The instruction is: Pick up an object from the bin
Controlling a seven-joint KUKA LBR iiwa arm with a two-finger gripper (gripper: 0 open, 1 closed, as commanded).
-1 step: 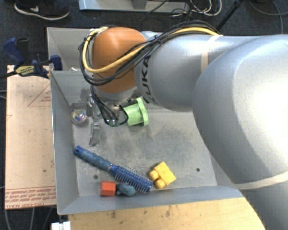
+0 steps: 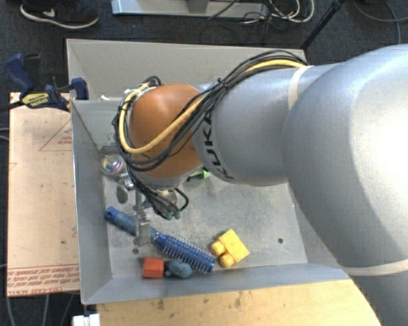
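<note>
**Position.** The gripper (image 2: 141, 240) stands low in the lower left of the bin (image 2: 190, 60), below the orange cover (image 2: 164, 131) on the wrist. Its tip is at or just above the blue brush (image 2: 183, 250), about where the handle joins the bristle head. You cannot tell from this view whether it touches.

**Gripper state.** You cannot tell whether the gripper is apart or together. Wrist hardware and cables mask it, and nothing can be confirmed as held.

**Governing relation.** The brush lies flat on the bin floor. Its long axis runs from the handle end at centre left down to the bristle end at lower centre. The gripper is over the handle half, so in my judgement the brush is the likeliest thing to be picked. A grip would need to close across that diagonal, not along it. There is one arm only, reaching in from the right of the frame.

**Neighbours.**
- A red block (image 2: 152, 267) lies just below the gripper.
- A grey lump (image 2: 179, 269) lies beside the red block, close against the bristles.
- A yellow block (image 2: 229, 248) sits just right of the bristle end.
- A shiny ball (image 2: 111, 164) lies up the left wall, apart from the rest.
- A green piece (image 2: 202, 174) shows at the edge of the cover.

**Risk, as judged.** A descent off the handle line could catch the red block.

**Writing.** "KUKA" (image 2: 211, 145) reads lengthwise in dark letters on the arm casing. No other legible lettering on the things in the bin.
</note>
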